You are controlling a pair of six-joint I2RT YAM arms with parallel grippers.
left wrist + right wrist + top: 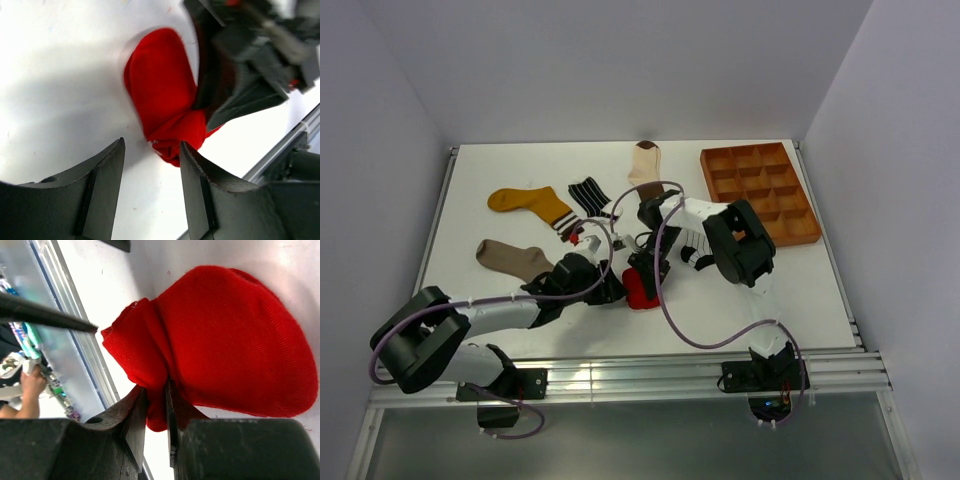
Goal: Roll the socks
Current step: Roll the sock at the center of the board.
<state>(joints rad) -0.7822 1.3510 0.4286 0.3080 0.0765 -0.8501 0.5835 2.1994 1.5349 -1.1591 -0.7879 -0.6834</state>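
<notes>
A red sock (640, 291) lies bunched on the white table near the front middle. My right gripper (156, 390) is shut on a fold at one end of the red sock (235, 340). From the top view the right gripper (646, 268) comes down on it from above. My left gripper (152, 145) stands open just short of the red sock (160, 95), with nothing between its fingers. Beside the sock on the left sits the left gripper (611, 284). Further back lie a mustard yellow sock (525, 203), a black-white striped sock (588, 193), a cream-and-brown sock (646, 160) and a taupe sock (510, 258).
A brown compartmented tray (796, 240) stands at the back right. A striped white sock (695, 248) lies partly under the right arm. The metal rail (670, 370) runs along the table's near edge, close to the red sock. Cables loop over the front middle.
</notes>
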